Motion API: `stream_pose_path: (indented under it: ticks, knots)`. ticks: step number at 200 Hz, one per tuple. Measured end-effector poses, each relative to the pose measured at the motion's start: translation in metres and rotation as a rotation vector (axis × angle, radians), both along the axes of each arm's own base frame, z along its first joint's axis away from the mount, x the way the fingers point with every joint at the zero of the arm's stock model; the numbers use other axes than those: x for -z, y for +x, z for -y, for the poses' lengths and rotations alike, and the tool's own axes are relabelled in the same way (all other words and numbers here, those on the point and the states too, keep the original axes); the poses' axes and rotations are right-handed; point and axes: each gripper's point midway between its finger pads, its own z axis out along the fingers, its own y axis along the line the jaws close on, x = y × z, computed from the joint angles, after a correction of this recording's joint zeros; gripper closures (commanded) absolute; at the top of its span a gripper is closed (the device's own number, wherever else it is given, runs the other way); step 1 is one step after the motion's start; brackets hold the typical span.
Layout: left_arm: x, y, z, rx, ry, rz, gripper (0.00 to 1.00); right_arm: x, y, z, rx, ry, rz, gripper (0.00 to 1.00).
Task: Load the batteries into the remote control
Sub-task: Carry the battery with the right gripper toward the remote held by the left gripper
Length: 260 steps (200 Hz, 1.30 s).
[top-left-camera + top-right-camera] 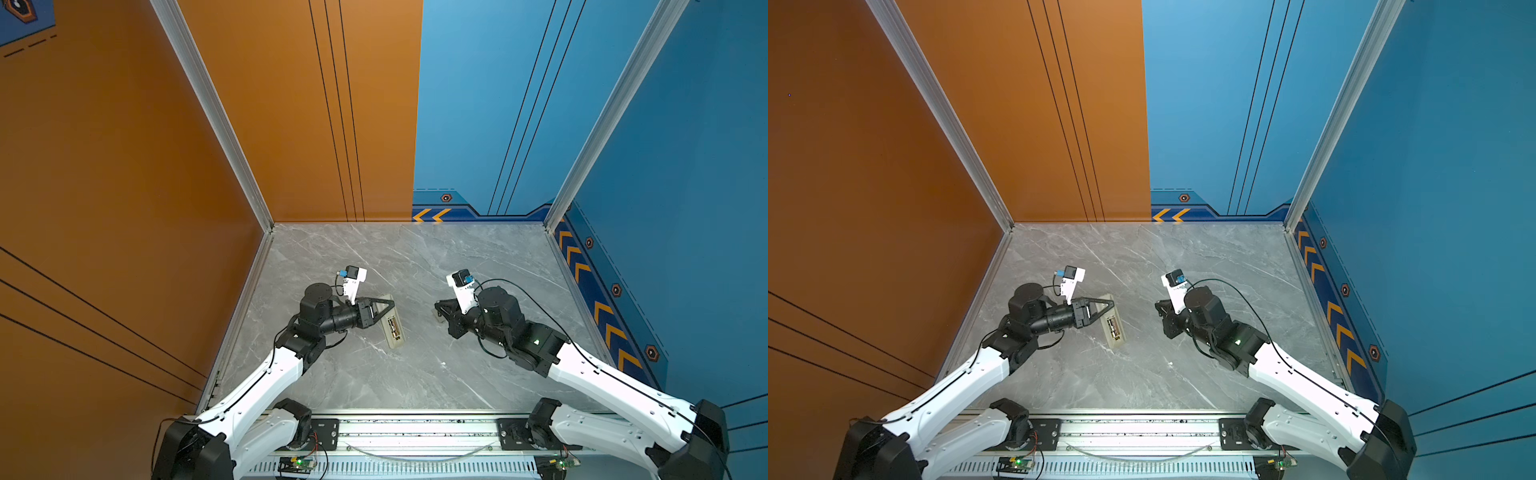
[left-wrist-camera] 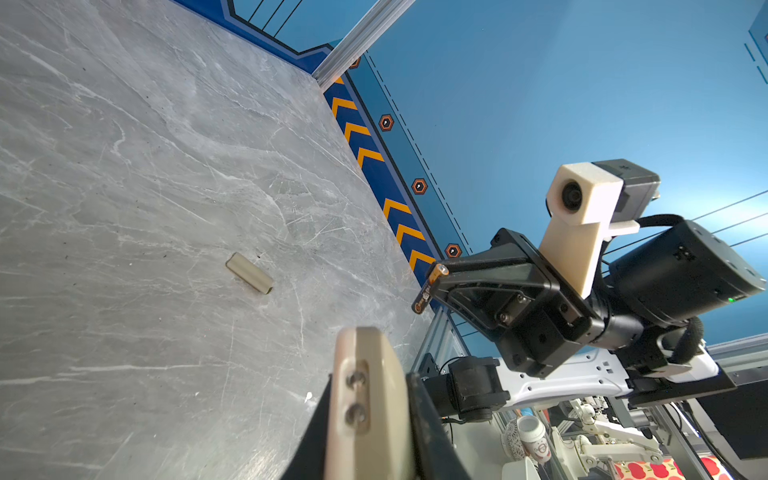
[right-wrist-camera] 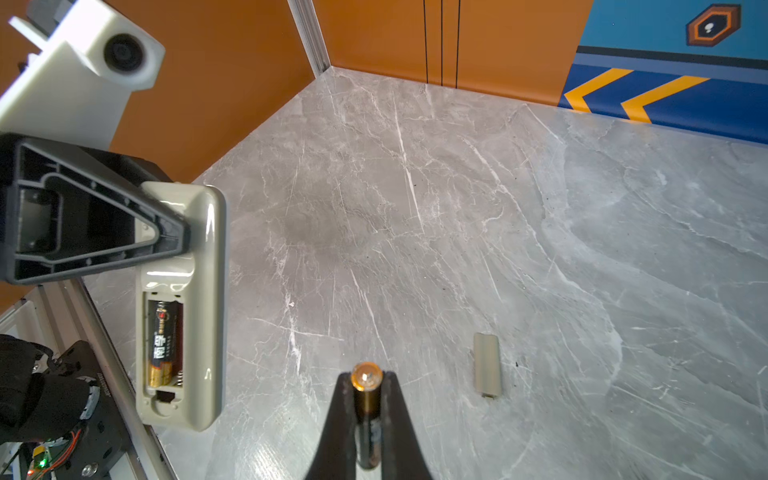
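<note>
My left gripper [image 1: 388,305] [image 1: 1109,305] is shut on one end of the remote control [image 1: 392,328] [image 1: 1115,330], a cream handset held with its back up. In the right wrist view the remote control [image 3: 183,291] has its battery bay uncovered. One black battery with a copper end [image 3: 162,340] lies in the bay, next to an empty slot with a spring. My right gripper [image 3: 366,386] [image 1: 439,309] is shut on the other battery [image 3: 366,399] [image 2: 430,289], copper end outward, to the right of the remote and apart from it. In the left wrist view the remote [image 2: 370,407] sits between my fingers.
The loose cream battery cover [image 3: 486,365] [image 2: 249,273] lies flat on the grey marble table [image 1: 374,257] near my right gripper. Orange and blue walls close in the left, back and right sides. An aluminium rail [image 1: 415,432] runs along the front edge.
</note>
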Motion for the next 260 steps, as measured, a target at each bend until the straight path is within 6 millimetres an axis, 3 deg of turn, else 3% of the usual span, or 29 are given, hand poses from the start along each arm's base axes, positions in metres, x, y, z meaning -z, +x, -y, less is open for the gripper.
stream_pose_path:
  ticks: [75, 167, 260]
  knots:
    - [-0.007, -0.003, 0.004, 0.073, -0.041, 0.005, 1.0, -0.035, -0.024, -0.035, -0.064, 0.101, 0.113, 1.0]
    - [-0.015, -0.001, 0.004, 0.083, -0.076, 0.011, 1.0, -0.025, -0.039, -0.069, -0.147, 0.099, 0.105, 1.0]
    - [-0.016, -0.001, 0.004, 0.083, -0.078, 0.015, 1.0, -0.029, -0.045, -0.093, -0.187, 0.123, 0.117, 1.0]
